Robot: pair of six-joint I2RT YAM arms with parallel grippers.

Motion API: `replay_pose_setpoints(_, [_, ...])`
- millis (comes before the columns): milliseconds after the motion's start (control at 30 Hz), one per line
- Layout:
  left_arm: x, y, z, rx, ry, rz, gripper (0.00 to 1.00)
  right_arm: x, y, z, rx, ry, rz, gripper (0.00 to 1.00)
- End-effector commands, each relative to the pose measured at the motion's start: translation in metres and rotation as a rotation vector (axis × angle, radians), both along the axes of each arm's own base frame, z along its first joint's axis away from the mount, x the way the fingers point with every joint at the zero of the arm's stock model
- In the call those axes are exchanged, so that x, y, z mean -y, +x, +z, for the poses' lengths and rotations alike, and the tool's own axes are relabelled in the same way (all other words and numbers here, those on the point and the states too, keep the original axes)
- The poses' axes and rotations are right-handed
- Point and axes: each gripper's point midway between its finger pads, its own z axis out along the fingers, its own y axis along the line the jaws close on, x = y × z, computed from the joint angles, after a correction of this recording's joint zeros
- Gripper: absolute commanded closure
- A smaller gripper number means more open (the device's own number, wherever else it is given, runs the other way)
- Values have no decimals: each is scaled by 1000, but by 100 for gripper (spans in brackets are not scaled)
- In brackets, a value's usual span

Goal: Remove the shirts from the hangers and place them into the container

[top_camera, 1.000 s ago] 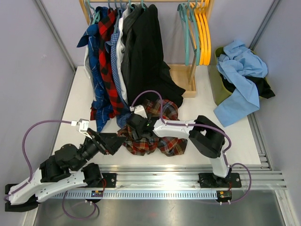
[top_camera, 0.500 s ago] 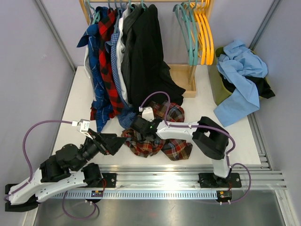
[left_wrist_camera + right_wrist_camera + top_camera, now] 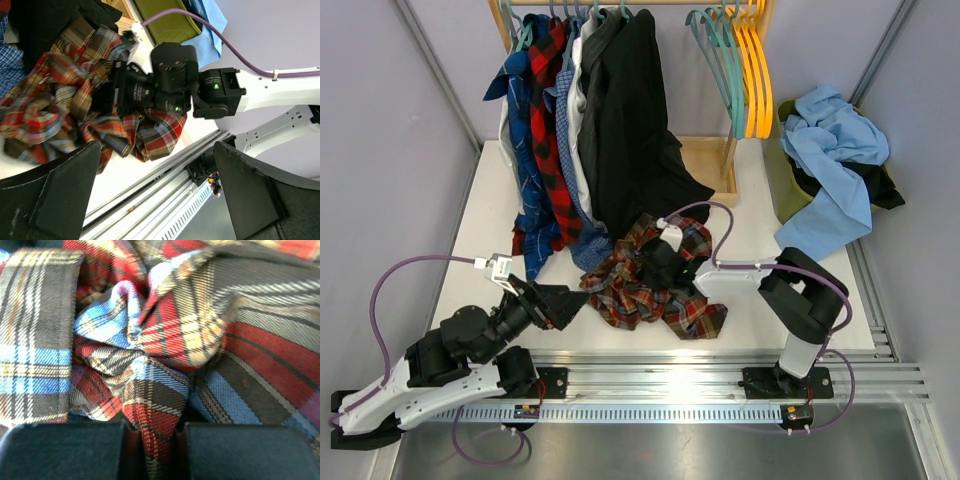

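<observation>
We see a white surface with a row of shirts hanging at its far edge, their tails touching it. Below them the brown-red plaid shirt lies crumpled on the surface, off any hanger and well apart from the container.

The olive-green container stands at the far right. A light blue cloth fills it and spills over the near rim, and a black cloth pokes out on its right side.

Bare teal hangers hang beside the orange-yellow hangers.

The right hand is buried in the plaid shirt, its pads pinching a fold of the cloth. The left hand is spread wide and holds nothing, just beside the shirt's left edge.
</observation>
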Motion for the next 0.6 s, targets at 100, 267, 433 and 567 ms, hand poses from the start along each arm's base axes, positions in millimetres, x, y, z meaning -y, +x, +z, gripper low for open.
replay_pose_setpoints(100, [3,3,6,4,-22,8,1,128,-22,-34,-146,-303,-200,100])
replay_pose_setpoints(267, [8,2,6,1,-14,-6,1,166,7,42,12,-283,-370,100])
replay_pose_setpoints(433, [10,2,8,6,-21,-14,1,232,13,126,173,-300,-542,100])
replay_pose_setpoints(567, [14,2,7,4,-16,-20,1,288,7,188,301,-295,-679,100])
